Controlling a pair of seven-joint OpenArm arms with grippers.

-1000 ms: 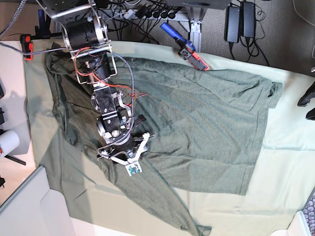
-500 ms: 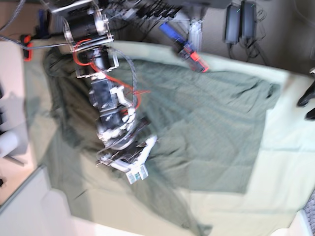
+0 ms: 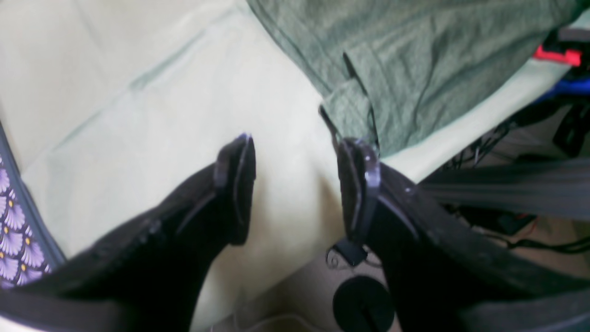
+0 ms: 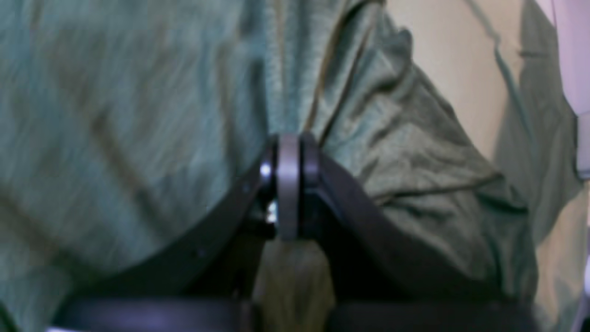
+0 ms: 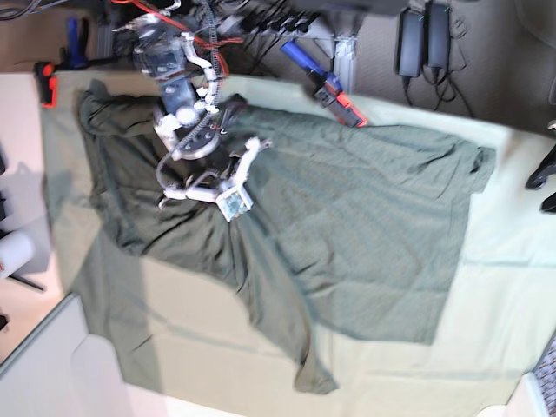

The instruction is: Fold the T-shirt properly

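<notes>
The dark grey-green T-shirt [image 5: 365, 226] lies spread over the pale tablecloth [image 5: 512, 287], one sleeve reaching toward the right edge. My right gripper [image 5: 228, 198] hangs over the shirt's left part, shut on a bunch of its fabric. From there a raised fold runs down to the front corner [image 5: 313, 382]. In the right wrist view the jaws [image 4: 288, 152] are pressed together, with gathered T-shirt [image 4: 392, 138] cloth draping from them. My left gripper [image 5: 546, 184] stands open at the table's right edge. In the left wrist view it [image 3: 295, 143] holds nothing, close beside the T-shirt's sleeve hem [image 3: 405, 60].
A red and blue tool [image 5: 334, 87] lies at the table's back edge. Cables and power bricks [image 5: 426, 39] sit behind it. An orange clamp [image 5: 48, 82] and a white roll [image 5: 13, 252] are at the left. A patterned purple cloth [image 3: 11, 230] shows beside the left gripper.
My right gripper has shut on the shirt and moved toward the table's back, pulling the fabric with it and dragging the front flap into a long fold. The left gripper has not moved.
</notes>
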